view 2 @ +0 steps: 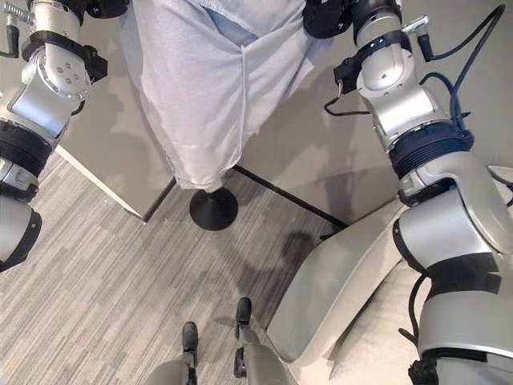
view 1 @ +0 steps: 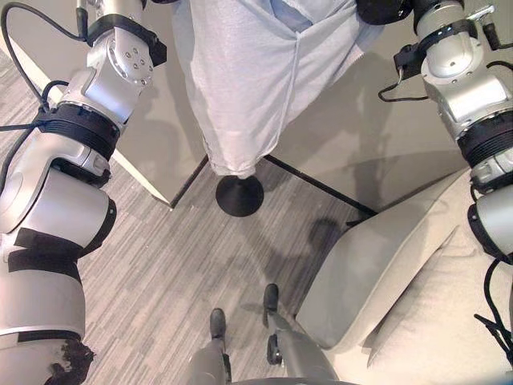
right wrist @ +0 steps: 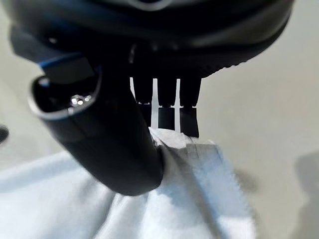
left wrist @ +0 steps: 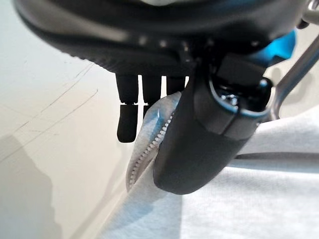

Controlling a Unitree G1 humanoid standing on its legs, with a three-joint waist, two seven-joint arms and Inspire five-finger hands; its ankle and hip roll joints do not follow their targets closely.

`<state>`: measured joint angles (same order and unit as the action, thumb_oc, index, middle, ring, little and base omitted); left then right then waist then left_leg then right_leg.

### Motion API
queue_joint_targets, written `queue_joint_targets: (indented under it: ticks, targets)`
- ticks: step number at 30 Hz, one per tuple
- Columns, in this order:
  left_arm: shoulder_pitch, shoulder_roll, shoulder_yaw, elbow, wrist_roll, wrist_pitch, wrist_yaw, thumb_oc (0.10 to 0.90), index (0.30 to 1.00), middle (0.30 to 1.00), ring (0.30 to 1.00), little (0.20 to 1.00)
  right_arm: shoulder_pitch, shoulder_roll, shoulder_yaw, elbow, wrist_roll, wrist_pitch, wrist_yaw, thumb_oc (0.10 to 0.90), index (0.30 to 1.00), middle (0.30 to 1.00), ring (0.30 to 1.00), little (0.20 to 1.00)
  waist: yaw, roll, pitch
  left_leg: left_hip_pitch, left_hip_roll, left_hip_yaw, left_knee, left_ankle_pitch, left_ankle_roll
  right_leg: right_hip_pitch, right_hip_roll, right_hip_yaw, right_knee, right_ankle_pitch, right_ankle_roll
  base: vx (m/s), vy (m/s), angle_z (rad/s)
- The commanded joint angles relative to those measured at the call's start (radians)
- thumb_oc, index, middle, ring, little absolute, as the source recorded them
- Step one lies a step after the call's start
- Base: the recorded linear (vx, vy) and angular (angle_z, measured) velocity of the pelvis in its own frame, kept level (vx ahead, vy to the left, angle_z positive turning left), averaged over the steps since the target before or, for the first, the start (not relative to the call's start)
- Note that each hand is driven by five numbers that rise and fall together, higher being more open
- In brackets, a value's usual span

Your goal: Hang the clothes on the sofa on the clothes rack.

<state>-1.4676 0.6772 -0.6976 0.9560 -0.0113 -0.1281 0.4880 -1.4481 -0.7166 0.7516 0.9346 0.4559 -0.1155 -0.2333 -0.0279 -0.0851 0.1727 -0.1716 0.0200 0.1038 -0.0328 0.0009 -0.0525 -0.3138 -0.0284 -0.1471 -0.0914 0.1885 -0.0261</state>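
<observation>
Aloft, garment [view 1: 240, 88] in both hands' pinch

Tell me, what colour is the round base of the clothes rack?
Black round base, best seen in the left eye view.

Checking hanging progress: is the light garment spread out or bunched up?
Spread out: the garment hangs full length above the rack base, each top edge pinched by the left hand and right hand.

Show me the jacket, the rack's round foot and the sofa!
jacket [view 1: 240, 88], left eye view, on the hanging pale grey cloth.
rack foot [view 1: 239, 196], left eye view, on the black round base on the floor.
sofa [view 2: 337, 281], right eye view, on the beige cushion.
</observation>
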Motion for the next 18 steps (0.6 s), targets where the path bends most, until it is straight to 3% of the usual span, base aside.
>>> queue_joint_targets:
  ticks: [1,8,13,18]
  targets:
    - [-0.035,0.083,0.029,0.072,-0.045,0.023,0.046,0.400,0.300,0.300,0.300,0.300,-0.081,-0.076,-0.091,0.075,0.044,-0.039,-0.069,0.400,0.300,0.300,0.300,0.300,0.033,-0.008,0.006,0.009,0.059,0.000,-0.054,0.033,-0.077,0.146,-0.097,0.005,0.004,-0.126,0.203,0.00,0.000,0.00]
    - [0.036,0.066,0.082,0.043,-0.071,0.018,0.047,0.400,0.300,0.300,0.300,0.300,0.037,-0.026,-0.173,0.065,0.060,-0.039,-0.061,0.400,0.300,0.300,0.300,0.300,0.035,0.000,0.020,0.010,0.053,-0.002,-0.054,0.029,-0.072,0.146,-0.100,0.009,0.004,-0.128,0.201,0.00,0.000,0.00]
    - [0.096,0.092,0.130,-0.033,-0.078,0.017,0.045,0.400,0.300,0.300,0.300,0.300,0.115,-0.033,-0.200,-0.042,0.064,-0.039,-0.037,0.400,0.300,0.300,0.300,0.300,0.032,0.002,0.019,0.034,0.052,0.004,-0.054,0.016,-0.067,0.167,-0.102,0.012,0.004,-0.137,0.199,0.01,-0.004,-0.01]
    - [0.163,0.064,0.181,-0.088,-0.105,0.013,0.046,0.400,0.300,0.300,0.300,0.300,0.191,-0.003,-0.240,-0.104,0.097,-0.045,-0.020,0.400,0.300,0.300,0.300,0.300,0.030,0.000,0.016,0.052,0.057,0.005,-0.054,0.012,-0.067,0.183,-0.098,0.010,0.004,-0.143,0.193,0.01,-0.017,-0.04]
